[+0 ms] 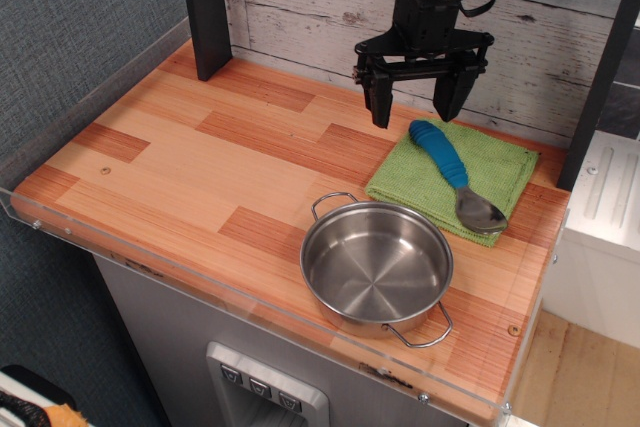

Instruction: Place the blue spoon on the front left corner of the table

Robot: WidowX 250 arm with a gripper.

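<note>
Spoon work is what I am lining up for: I am hovering my gripper (415, 105) in the upper right of the frame with its two black fingers spread wide and nothing between them, just above the far end of the blue spoon (455, 175). That spoon is lying flat on the green cloth (500, 162) at right of centre, its thick ribbed blue handle pointing up-left toward me and its silver bowl resting near the cloth's lower edge, close to the steel pot (377, 268) but not touching it. I am judging it light and rigid; the ribbed handle looks grippy and broad enough to pinch across, while the smooth metal bowl would likely slip. I am aiming for the middle of the handle, so the bowl's weight is not tipping it much. The soft cloth underneath may give a little, or snag a fingertip. The front left corner of the table (40, 209) is sitting at the left edge of the frame, well apart from the spoon.
</note>
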